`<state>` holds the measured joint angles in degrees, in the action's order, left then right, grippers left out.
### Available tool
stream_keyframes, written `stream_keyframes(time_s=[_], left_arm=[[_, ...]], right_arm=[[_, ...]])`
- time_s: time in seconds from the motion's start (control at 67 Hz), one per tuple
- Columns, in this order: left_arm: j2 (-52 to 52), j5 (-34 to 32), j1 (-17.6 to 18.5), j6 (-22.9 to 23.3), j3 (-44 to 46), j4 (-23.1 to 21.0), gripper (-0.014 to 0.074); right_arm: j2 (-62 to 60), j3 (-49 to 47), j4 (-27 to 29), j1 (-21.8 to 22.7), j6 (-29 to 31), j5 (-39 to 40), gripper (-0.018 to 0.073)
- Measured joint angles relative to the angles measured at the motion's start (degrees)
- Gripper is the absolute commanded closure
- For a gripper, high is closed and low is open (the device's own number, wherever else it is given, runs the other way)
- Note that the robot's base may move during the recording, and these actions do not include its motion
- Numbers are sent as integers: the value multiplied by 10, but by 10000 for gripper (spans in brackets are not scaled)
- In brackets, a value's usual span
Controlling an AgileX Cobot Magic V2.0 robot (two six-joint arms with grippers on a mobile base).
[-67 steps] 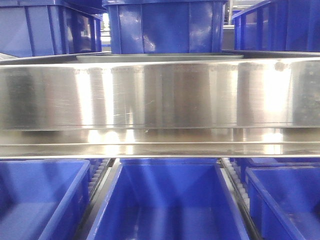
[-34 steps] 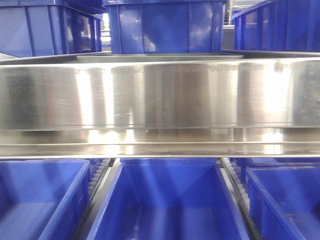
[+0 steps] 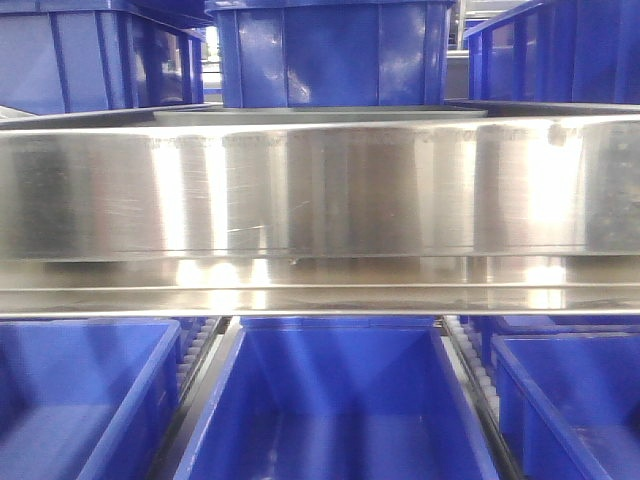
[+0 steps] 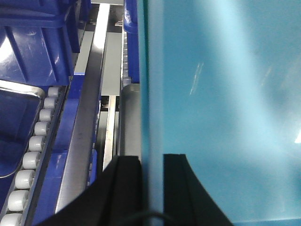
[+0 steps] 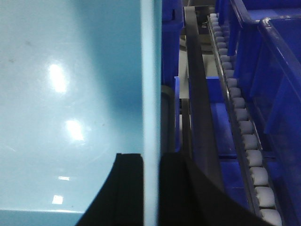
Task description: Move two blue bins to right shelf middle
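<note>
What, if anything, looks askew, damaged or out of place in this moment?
Nothing stands out. The left gripper and right gripper each pinch a pale blue bin wall squarely, the dark blue bins sit straight in their lanes, and the steel rail shows only faint scratches.

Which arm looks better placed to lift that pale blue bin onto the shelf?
Neither alone, I'd guess. The left tool and the right tool each clamp a wall of a pale blue bin, so both seem equally set to lift together.
</note>
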<state>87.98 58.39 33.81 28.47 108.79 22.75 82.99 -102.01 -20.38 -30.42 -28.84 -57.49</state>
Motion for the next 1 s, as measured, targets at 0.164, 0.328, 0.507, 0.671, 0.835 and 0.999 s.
stream_keyframes(time_s=[0.164, 0.328, 0.507, 0.671, 0.835, 0.999], left_arm=[[0, 0, 0, 0, 0, 0, 707], [0, 0, 0, 0, 0, 0, 707], [0, 0, 0, 0, 0, 0, 707], [0, 0, 0, 0, 0, 0, 707], [0, -1, 0, 0, 0, 0, 707], [0, -1, 0, 0, 0, 0, 707]], right_arm=[[0, 0, 0, 0, -5, 3, 725], [0, 0, 0, 0, -14, 3, 725], [0, 0, 0, 0, -17, 3, 725], [0, 0, 0, 0, -17, 3, 725], [0, 0, 0, 0, -19, 3, 725], [0, 0, 0, 0, -19, 3, 725]])
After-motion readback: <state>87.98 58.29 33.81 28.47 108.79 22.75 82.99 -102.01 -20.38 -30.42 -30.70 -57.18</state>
